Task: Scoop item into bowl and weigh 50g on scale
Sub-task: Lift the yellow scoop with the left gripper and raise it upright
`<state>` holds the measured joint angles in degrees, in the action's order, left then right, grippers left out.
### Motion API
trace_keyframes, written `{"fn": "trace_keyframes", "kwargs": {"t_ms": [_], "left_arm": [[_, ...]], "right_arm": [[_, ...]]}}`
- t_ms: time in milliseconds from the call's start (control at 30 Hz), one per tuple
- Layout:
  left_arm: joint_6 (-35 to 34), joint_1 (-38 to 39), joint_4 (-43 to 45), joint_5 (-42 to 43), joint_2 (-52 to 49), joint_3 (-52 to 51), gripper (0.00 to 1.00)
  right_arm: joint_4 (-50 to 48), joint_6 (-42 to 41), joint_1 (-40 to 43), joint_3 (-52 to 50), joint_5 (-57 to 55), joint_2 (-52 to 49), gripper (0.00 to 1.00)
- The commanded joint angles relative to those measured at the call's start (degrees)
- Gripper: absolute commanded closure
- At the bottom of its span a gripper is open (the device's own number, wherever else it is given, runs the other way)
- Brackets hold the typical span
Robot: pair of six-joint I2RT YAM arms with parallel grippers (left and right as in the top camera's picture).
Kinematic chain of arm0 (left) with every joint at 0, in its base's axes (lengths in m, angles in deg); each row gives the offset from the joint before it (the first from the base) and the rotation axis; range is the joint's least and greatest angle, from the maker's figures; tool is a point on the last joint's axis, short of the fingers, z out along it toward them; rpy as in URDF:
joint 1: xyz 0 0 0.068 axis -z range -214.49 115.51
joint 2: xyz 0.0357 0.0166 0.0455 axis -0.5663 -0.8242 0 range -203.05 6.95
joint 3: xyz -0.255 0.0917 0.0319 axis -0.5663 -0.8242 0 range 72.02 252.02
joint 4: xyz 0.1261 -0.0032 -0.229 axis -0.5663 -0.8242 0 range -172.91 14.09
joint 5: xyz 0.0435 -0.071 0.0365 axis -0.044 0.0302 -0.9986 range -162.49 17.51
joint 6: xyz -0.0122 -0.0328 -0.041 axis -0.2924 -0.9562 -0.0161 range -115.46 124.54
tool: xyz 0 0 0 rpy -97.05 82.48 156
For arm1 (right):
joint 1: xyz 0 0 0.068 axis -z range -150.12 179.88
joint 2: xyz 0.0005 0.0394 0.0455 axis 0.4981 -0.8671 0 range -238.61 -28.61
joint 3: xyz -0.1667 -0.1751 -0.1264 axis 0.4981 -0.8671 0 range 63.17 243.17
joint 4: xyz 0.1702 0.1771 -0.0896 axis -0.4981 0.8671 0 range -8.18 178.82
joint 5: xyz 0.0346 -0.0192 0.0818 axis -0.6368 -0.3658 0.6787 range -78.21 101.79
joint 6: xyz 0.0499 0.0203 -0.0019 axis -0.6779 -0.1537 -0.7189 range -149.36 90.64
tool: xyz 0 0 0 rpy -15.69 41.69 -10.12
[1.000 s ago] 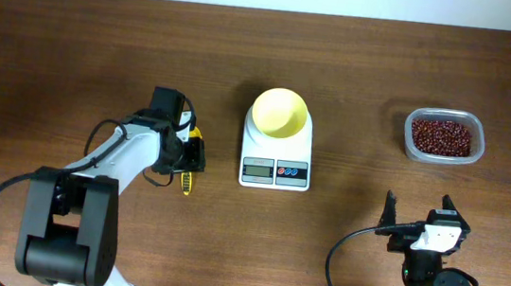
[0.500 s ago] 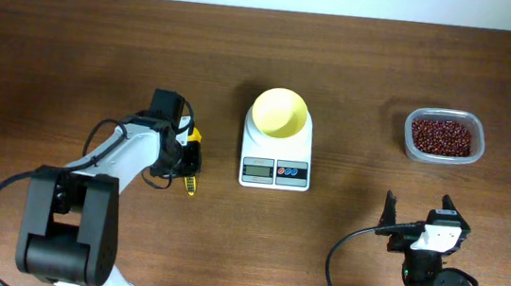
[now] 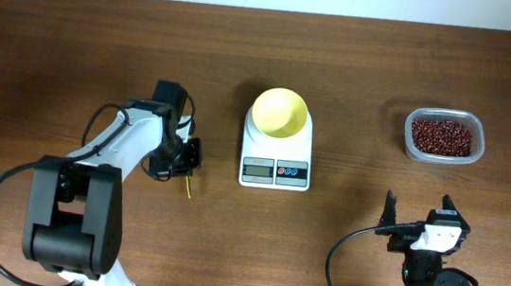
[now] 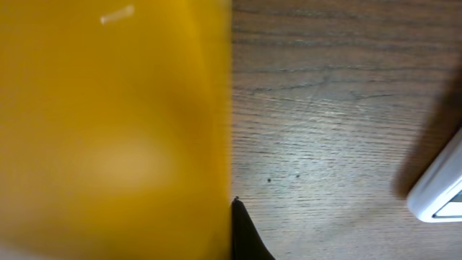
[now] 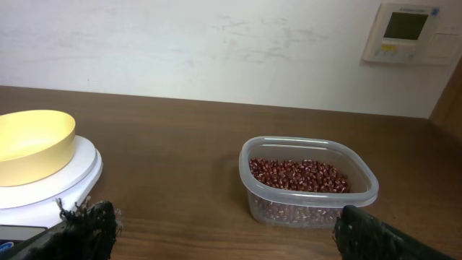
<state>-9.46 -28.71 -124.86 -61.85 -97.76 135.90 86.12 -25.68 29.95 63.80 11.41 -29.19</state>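
My left gripper (image 3: 188,155) is shut on the bright yellow scoop (image 3: 190,186), left of the scale (image 3: 275,160). Only the scoop's thin end pokes out below the jaws. In the left wrist view the scoop (image 4: 115,130) fills the left half as a yellow blur, with one black finger (image 4: 247,235) pressed against it. The pale yellow bowl (image 3: 280,112) sits empty on the white scale. The item, reddish-brown beans (image 3: 442,136), lies in a clear container (image 5: 307,198) at the right. My right gripper (image 3: 416,218) rests open at the near right, holding nothing.
A corner of the scale (image 4: 442,193) shows at the right edge of the left wrist view. The right wrist view shows the bowl (image 5: 32,144) on the scale (image 5: 68,180) to the left, and a wall with a control panel (image 5: 411,32) behind the table.
The left gripper has closed on the yellow scoop and turned a little, so most of the scoop is now covered by the jaws. The right arm has not moved.
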Motion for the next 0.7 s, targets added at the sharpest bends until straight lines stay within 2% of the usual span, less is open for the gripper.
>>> {"fn": "trace_keyframes", "kwargs": {"t_ms": [0,133,233,300,400,533,667], "left_arm": [[-0.1,0.2,-0.4,0.5,-0.9,2.1,1.0],[-0.1,0.2,-0.9,0.5,-0.3,2.3,1.0],[-0.1,0.2,-4.5,2.8,2.1,6.3,1.0],[-0.1,0.2,-6.9,9.9,7.0,10.7,1.0],[-0.1,0.2,-6.9,17.0,15.4,11.6,1.0],[-0.1,0.2,-5.7,17.6,32.7,11.6,1.0],[-0.1,0.2,-5.2,17.4,41.4,11.6,1.0]], "right_arm": [[0.4,0.2,0.3,-0.3,0.1,0.2,0.01],[0.4,0.2,0.3,-0.3,0.1,0.2,0.01],[0.4,0.2,0.3,-0.3,0.1,0.2,0.01],[0.4,0.2,0.3,-0.3,0.1,0.2,0.01],[0.4,0.2,0.3,-0.3,0.1,0.2,0.01],[0.4,0.2,0.3,-0.3,0.1,0.2,0.01],[0.4,0.2,0.3,-0.3,0.1,0.2,0.01]]}}
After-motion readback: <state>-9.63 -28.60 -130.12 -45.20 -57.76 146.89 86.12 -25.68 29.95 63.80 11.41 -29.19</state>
